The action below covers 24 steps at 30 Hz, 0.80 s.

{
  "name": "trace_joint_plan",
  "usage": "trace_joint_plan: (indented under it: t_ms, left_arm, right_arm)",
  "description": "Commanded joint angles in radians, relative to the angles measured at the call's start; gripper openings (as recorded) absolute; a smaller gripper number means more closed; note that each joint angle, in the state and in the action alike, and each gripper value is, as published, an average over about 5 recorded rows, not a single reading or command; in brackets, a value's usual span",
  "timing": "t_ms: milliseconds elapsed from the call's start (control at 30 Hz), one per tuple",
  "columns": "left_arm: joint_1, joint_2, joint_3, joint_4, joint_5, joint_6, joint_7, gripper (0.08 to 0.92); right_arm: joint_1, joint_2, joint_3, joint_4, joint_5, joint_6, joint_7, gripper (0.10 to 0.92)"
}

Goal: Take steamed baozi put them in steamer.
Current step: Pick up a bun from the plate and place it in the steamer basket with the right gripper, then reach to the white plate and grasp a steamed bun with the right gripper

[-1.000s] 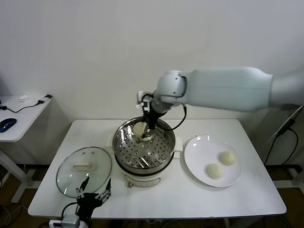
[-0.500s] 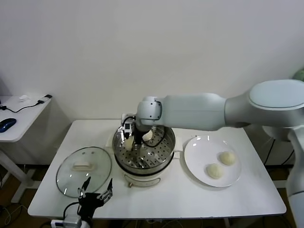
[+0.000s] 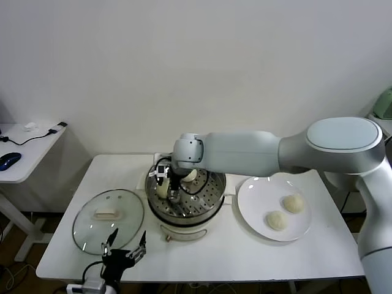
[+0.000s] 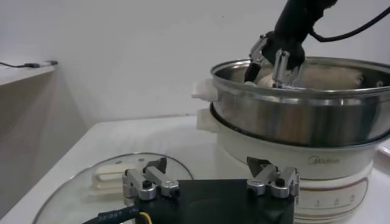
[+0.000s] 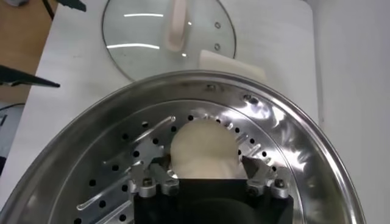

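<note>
The bun (image 5: 204, 149) is sitting on the perforated tray at the steamer's (image 3: 205, 205) left side, loose between the right gripper's open jaws. Spread the jaws fully, then lift straight up. The left gripper (image 4: 210, 182) is idling spread near the lid (image 3: 92, 229).

In the left wrist view we record the left gripper (image 4: 210, 180) low over the white table (image 4: 116, 137), its fingers spread apart with nothing between them, above the glass lid (image 4: 85, 182). Beyond stands the steamer (image 4: 304, 115) on its white base. We note the right gripper (image 4: 274, 58) reaching down inside the rim, beside a pale baozi (image 4: 323, 76).
</note>
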Motion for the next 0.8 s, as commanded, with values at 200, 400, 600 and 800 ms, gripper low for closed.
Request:
trace_joint_plan:
  t_ms: [200, 400, 600, 800]
  left_arm:
    - [0.003, 0.002, 0.000, -0.005, 0.002, 0.001, 0.001, 0.823]
    - [0.001, 0.004, 0.000, -0.010, 0.001, 0.003, 0.002, 0.823]
    - [-0.011, 0.002, -0.003, -0.006, 0.000, 0.006, 0.003, 0.823]
    - [-0.018, -0.004, -0.007, -0.002, 0.001, 0.013, 0.003, 0.823]
  right_arm:
    - [0.270, -0.205, -0.077, 0.055, -0.009, 0.253, -0.310, 0.823]
    - [0.425, -0.467, -0.224, 0.160, -0.056, 0.324, -0.454, 0.823]
    - [0.458, -0.716, -0.363, 0.279, -0.234, 0.340, -0.475, 0.823]
    - [0.300, -0.840, -0.356, 0.316, -0.393, 0.317, -0.442, 0.823]
